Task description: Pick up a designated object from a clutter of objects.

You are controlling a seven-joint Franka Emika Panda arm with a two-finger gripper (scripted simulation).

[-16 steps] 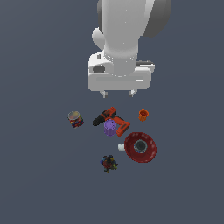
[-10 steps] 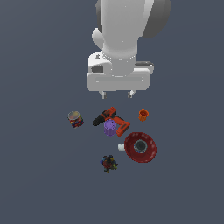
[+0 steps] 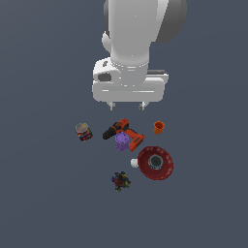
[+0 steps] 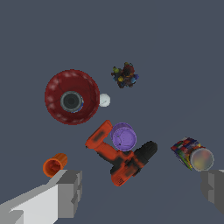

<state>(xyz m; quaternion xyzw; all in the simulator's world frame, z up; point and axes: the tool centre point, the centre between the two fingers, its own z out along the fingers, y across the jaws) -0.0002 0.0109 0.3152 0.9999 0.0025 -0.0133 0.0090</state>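
The purple cup (image 3: 122,141) (image 4: 124,136) lies against the orange-and-black power drill (image 3: 123,132) (image 4: 121,158) in the middle of the clutter. My gripper (image 3: 128,106) (image 4: 142,192) hangs high above the drill, open and holding nothing. Its two grey fingers (image 4: 67,192) stand wide apart in the wrist view. The small orange cup (image 3: 159,127) (image 4: 54,165) sits toward the exterior view's right of the drill. The multicoloured can (image 3: 83,131) (image 4: 191,155) lies toward the exterior view's left.
A red round disc (image 3: 155,162) (image 4: 72,97) lies beyond the purple cup, with a small white object (image 3: 134,163) (image 4: 104,100) at its edge. A small dark multicoloured lump (image 3: 120,180) (image 4: 125,75) sits apart from the rest. The grey floor (image 3: 43,193) spreads all around.
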